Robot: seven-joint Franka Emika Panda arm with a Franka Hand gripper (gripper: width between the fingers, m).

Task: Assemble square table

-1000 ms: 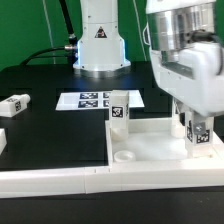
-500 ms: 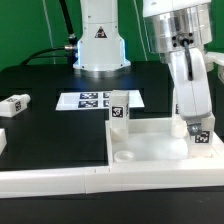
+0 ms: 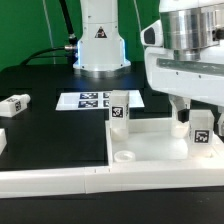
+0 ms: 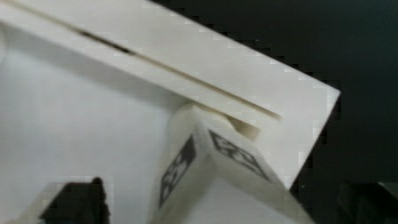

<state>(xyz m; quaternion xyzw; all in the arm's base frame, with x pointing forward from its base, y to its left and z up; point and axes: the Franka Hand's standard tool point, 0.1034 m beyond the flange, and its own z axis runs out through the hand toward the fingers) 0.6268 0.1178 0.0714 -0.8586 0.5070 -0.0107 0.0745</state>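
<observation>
The white square table top (image 3: 152,148) lies at the front on the exterior view's right, rim up, with an open round socket (image 3: 125,157) at its near corner. One tagged leg (image 3: 119,110) stands upright in its far corner. A second tagged leg (image 3: 201,128) stands in the corner on the exterior view's right. My gripper (image 3: 196,112) hangs right over that second leg, open, one dark finger on each side. In the wrist view the leg (image 4: 222,165) rises between the dark fingers (image 4: 75,202) with gaps on both sides, above the table top (image 4: 89,110).
A loose tagged leg (image 3: 14,103) lies on the black table at the exterior view's left. The marker board (image 3: 85,100) lies flat before the arm's base (image 3: 100,45). A long white barrier wall (image 3: 55,180) runs along the front. Another white piece (image 3: 2,142) shows at the left edge.
The jaws have spread apart and let go of the leg on the exterior view's right, which stays standing in its corner. The hand has turned about its axis.
</observation>
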